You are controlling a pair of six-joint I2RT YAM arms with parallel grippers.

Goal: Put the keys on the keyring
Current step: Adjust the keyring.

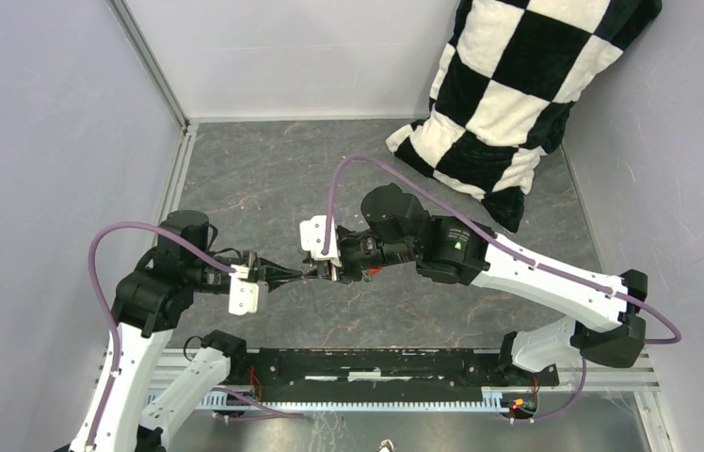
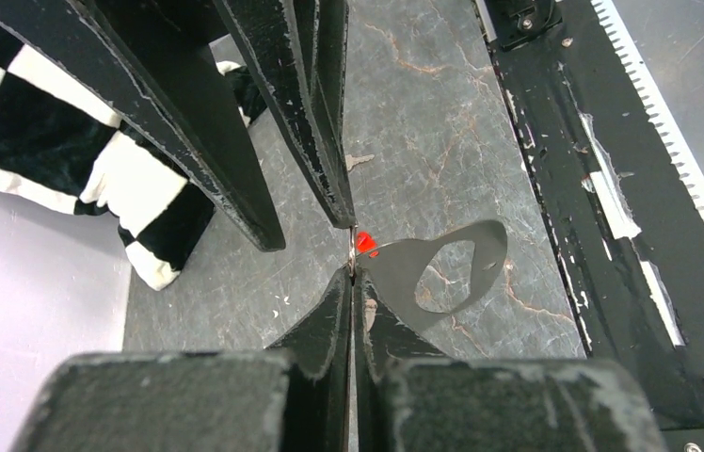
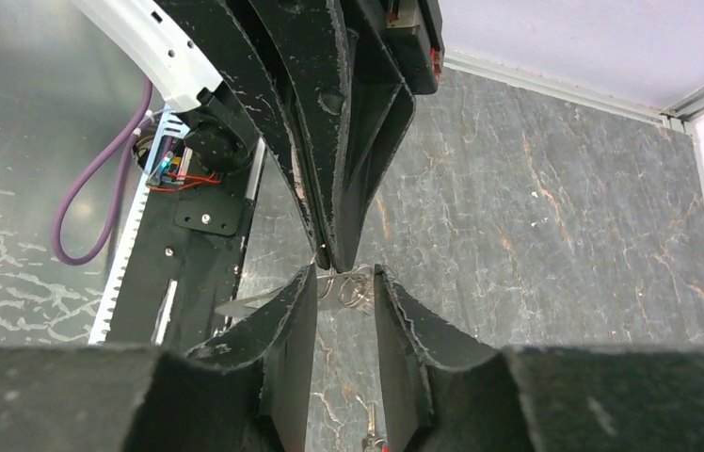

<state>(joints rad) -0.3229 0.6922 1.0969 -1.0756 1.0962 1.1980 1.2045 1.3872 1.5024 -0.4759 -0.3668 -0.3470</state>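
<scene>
Overhead view looks down; wrist views face fingertips closely.

Left pincer (image 1: pixel 303 274) and right pincer (image 1: pixel 322 272) meet tip to tip above the table (image 1: pixel 273 179); pillow (image 1: pixel 508 89) behind right

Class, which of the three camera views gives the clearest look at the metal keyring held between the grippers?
The right wrist view: the keyring shows as looped wire between that gripper's fingertips. The left wrist view shows only a thin metal sliver edge-on beside a red key head. In the top external view it is too small to make out.
</scene>
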